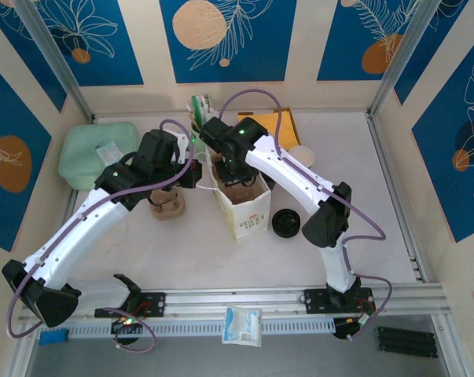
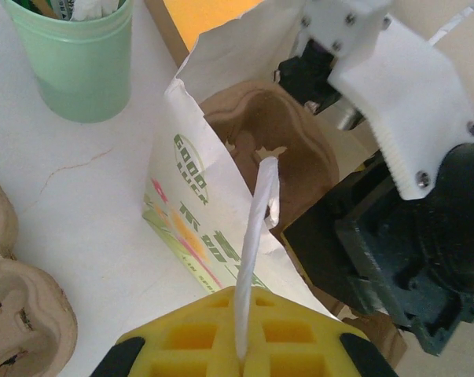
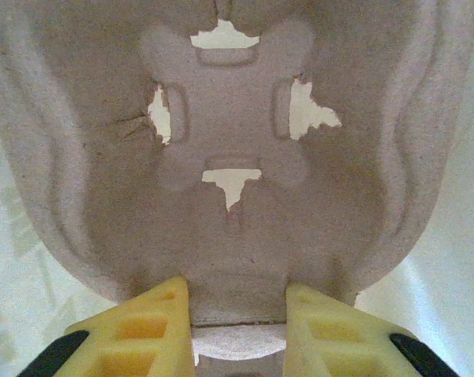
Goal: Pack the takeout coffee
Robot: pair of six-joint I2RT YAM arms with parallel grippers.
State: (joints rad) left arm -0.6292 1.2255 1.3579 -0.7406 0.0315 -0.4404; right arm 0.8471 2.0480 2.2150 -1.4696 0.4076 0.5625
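Left wrist view: low in the frame, the left gripper (image 2: 238, 334) is closed tight on the white handle (image 2: 255, 236) of the paper bag (image 2: 181, 212). In the right wrist view, at bottom centre, the right gripper (image 3: 238, 310) has its jaws a little apart, around but not yet gripping the edge of the pulp carrier (image 3: 229, 129) inside the bag. The coffee cup (image 1: 303, 155) is, I think, the pale round thing right of centre in the top view, outside the bag. If the carrier goes down tilted, it may catch the bag wall and tear it. The thin handle could also slip out, and the bag would then fall.
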